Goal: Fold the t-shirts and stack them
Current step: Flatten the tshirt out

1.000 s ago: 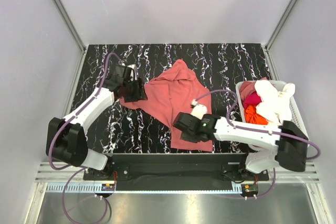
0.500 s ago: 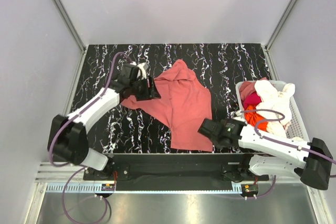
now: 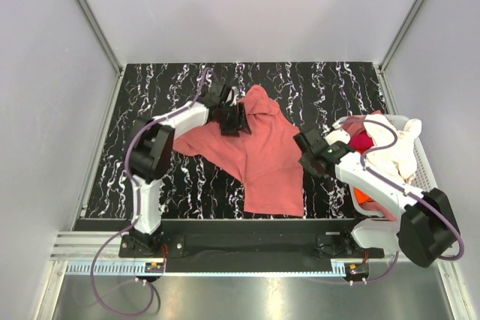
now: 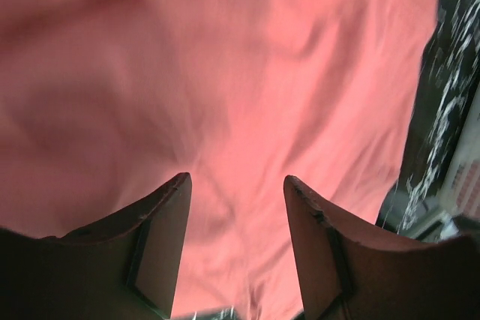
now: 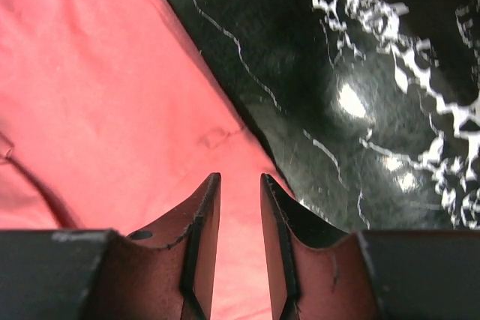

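The black desk [image 3: 322,84] is the biggest thing here. The big salmon-pink shirt [image 3: 259,151] lies on it, in the middle. It is spread out but bumpy, and its far end is bunched up. It is not folded yet.

The white basket [image 3: 428,172] sits at the right side of the desk. A cream shirt [image 3: 394,148] is piled on top in it. A red or magenta one [image 3: 362,142] and an orange one [image 3: 361,195] peek out under it.

The left gripper [image 3: 238,119] hangs over the far, bunched part of the pink shirt. In its own camera the left gripper [image 4: 236,185] is wide apart with only pink cloth below it. It holds nothing.

The right gripper [image 3: 304,142] is over the right edge of the pink shirt, between the shirt and the basket. Its camera shows the right gripper [image 5: 238,181] with just a thin gap between the fingers. Nothing is in the gap.

I think the job is at the step of making the pink shirt flat, before the first fold. Next, each gripper needs to go down and pinch an edge of the cloth. The right one may need to open more first.

The near edge of the shirt is close to the near edge of the desk. There is little room on the right, by the basket. Only the left side has a fair strip of bare desk to pull cloth into.
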Controlling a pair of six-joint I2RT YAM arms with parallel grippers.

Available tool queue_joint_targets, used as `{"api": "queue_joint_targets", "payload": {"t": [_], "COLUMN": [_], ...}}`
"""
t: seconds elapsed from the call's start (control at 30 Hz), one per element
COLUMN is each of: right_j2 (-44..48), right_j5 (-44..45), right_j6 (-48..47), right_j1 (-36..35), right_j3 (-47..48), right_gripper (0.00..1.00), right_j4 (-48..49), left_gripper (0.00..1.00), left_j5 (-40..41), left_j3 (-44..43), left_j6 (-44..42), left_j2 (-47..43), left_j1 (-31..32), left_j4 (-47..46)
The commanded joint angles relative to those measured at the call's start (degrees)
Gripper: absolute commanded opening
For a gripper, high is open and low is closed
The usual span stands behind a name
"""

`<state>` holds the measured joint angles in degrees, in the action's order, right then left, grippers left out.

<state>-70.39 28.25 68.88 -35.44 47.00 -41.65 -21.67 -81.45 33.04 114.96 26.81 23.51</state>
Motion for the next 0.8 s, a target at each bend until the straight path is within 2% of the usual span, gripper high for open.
{"api": "queue_joint_targets", "payload": {"t": [0.0, 0.13, 0.2, 0.33, 0.6, 0.7, 0.77], "right_j2": [-3.1, -8.6, -14.3, -22.8, -37.6, -38.5, -35.2], "right_j5": [-2.1, -9.8, -12.8, -14.2, -14.9, -14.3, -13.9], "right_j6": [-7.7, -14.6, -17.4, -21.8, -27.8, -30.4, -28.5], "right_j1": [3.7, 7.8, 9.7, 10.1, 15.5, 16.2, 16.2], "right_j3": [1.9, -1.2, 0.1, 7.5, 20.0, 25.6, 28.5], "right_gripper": [0.35, 0.36, 0.34, 0.34, 0.33, 0.32, 0.32], "right_j4": [5.3, 21.0, 25.0, 27.0, 26.7, 22.1, 15.2], "left_gripper": [0.57, 0.57, 0.57, 0.57, 0.57, 0.57, 0.57], "left_j5": [3.4, 7.4, 8.4, 10.4, 10.0, 7.3, 6.8], "left_j3": [-8.3, -13.3, -14.1, -15.4, -23.1, -25.3, -24.7], "left_j6": [0.1, 0.7, 1.4, 0.7, -0.7, -0.6, -0.6], "left_j2": [5.4, 10.4, 11.1, 12.0, 16.4, 13.9, 10.4], "left_j1": [-0.4, -1.0, -1.8, -3.1, -6.4, -7.4, -7.5], "left_j4": [1.5, 4.4, 4.4, 4.5, 5.1, 5.8, 6.2]}}
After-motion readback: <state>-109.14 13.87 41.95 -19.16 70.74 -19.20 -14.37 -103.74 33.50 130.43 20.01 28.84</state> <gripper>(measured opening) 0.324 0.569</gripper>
